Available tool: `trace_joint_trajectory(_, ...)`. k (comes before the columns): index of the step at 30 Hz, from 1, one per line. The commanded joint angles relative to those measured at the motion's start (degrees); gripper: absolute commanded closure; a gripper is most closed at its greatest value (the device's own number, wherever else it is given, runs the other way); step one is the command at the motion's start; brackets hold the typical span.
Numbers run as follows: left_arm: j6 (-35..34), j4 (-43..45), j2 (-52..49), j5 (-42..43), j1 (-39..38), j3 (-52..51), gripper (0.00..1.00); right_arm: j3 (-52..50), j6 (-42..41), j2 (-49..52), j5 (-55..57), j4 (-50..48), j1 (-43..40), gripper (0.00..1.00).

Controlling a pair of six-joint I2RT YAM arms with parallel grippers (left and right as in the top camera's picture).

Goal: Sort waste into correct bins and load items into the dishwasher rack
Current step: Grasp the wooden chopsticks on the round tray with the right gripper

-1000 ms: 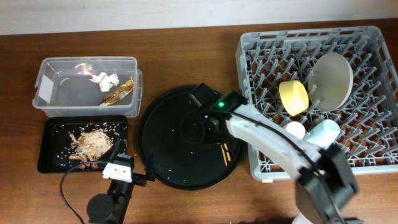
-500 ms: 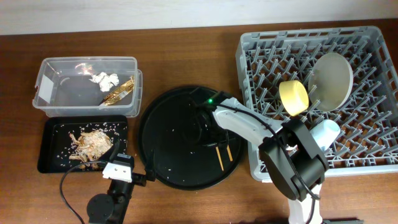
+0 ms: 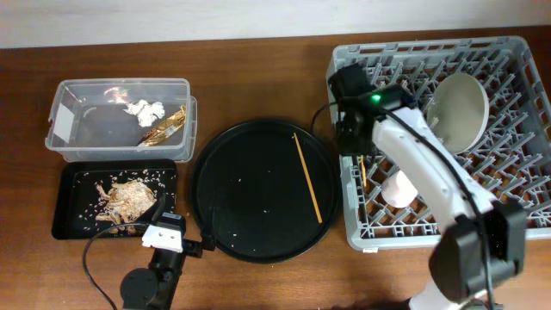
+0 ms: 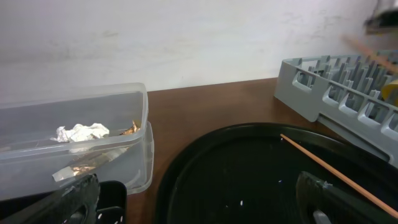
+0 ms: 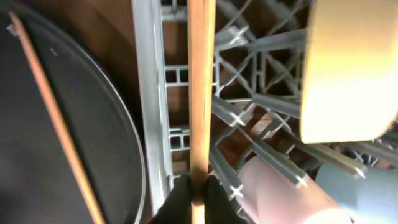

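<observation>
The right claw (image 5: 199, 196) is clamped narrowly on the held chopstick (image 5: 200, 93), gripped partway along. In the wrist view the stick's long axis runs straight away from the fingers, over the left wall of the rack (image 5: 152, 124). From overhead only a short length of it is seen, just inside that wall and on the near side of the claw, lined up near to far. Whether it is level or tipped cannot be told.

The loose chopstick (image 3: 307, 176) is laid on the right half of the round tray (image 3: 232, 198), its long axis slanting from far-left to near-right.

In the rack are seen the yellow bowl (image 5: 348, 68), the pink cup (image 3: 400, 189), the blue cup (image 5: 373, 193) and the plate (image 3: 458, 108), which is propped among the pegs.

At the far left, tissue (image 3: 144, 109) and a wrapper (image 3: 165, 127) are held in the clear tub (image 3: 77, 138). Scraps (image 3: 125, 196) are spread in the black tray (image 3: 69, 215) just near of it.

Everything is set on a brown wooden table (image 3: 258, 77) backed by a pale wall (image 3: 172, 17).

The right arm is stretched from the near right, slantwise over the rack to its far-left corner. The left claw (image 4: 196, 186) is spread wide, kept well above the table at the near left and faced toward the wall.
</observation>
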State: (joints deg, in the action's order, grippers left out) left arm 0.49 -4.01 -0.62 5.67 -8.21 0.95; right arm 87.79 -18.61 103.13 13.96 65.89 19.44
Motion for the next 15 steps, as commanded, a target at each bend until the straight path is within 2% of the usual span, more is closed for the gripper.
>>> trace_joint_trajectory(1,1.1,0.1,0.3,0.4,0.3,-0.5,0.01,0.5,1.2,-1.3,-0.4,1.5,0.5,0.71)
trace_joint_trajectory(3,1.1,0.1,0.3,0.4,0.3,-0.5,0.01,0.9,1.2,-5.0,-10.0,1.2,3.0,0.60)
trace_joint_trajectory(5,1.1,0.1,0.3,0.4,0.3,-0.5,0.01,0.8,0.3,-6.1,-13.6,1.2,6.9,0.49)
trace_joint_trajectory(6,1.1,0.1,0.3,0.4,0.3,-0.5,0.01,0.5,-1.6,-5.7,-13.5,1.1,8.9,0.47)
trace_joint_trajectory(9,1.1,0.1,0.3,0.4,0.3,-0.5,0.01,-3.4,-3.4,-3.5,-13.3,-4.3,15.0,0.45)
trace_joint_trajectory(11,1.1,0.1,0.3,0.4,0.3,-0.5,0.01,-6.4,-5.2,-1.4,-12.4,-8.9,16.0,0.46)
trace_joint_trajectory(13,1.1,0.1,0.3,0.4,0.3,-0.5,0.01,-9.9,-10.5,1.3,-8.8,-12.4,15.2,0.53)
trace_joint_trajectory(15,1.1,0.1,0.3,0.4,0.3,-0.5,0.01,-13.3,-10.4,4.0,-9.7,-15.6,14.5,0.57)
